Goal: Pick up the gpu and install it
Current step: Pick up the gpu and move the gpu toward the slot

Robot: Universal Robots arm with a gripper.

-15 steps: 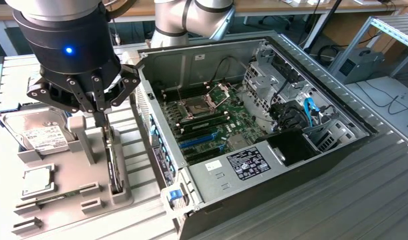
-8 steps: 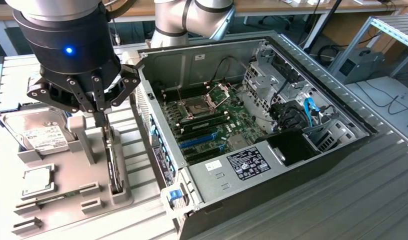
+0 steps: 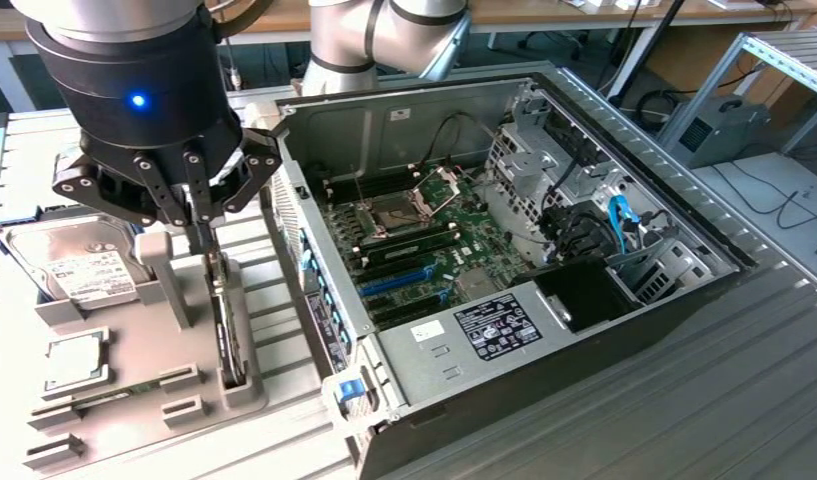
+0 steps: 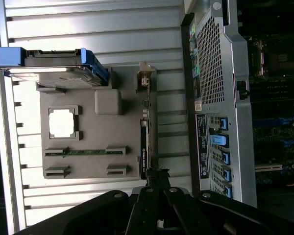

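Observation:
The gpu (image 3: 225, 320) is a thin black card standing on edge in a slot of the grey holder tray (image 3: 128, 330), close to the open computer case (image 3: 675, 215). My gripper (image 3: 199, 225) hangs straight over the card's far end, fingers shut together, tips down at its upper edge. Whether they pinch the card I cannot tell. From the wrist, the gpu (image 4: 143, 147) appears edge-on in the tray (image 4: 93, 142), running away from the gripper (image 4: 157, 178). Blue expansion slots (image 3: 401, 280) lie on the motherboard inside the case.
On the tray sit a silver hard drive (image 3: 75, 265) in a blue frame, a square processor (image 3: 75, 360) and a green memory stick (image 3: 115, 395). The case wall (image 4: 220, 98) rises right beside the tray. Cables and drive bays crowd the case's far side (image 3: 608, 220).

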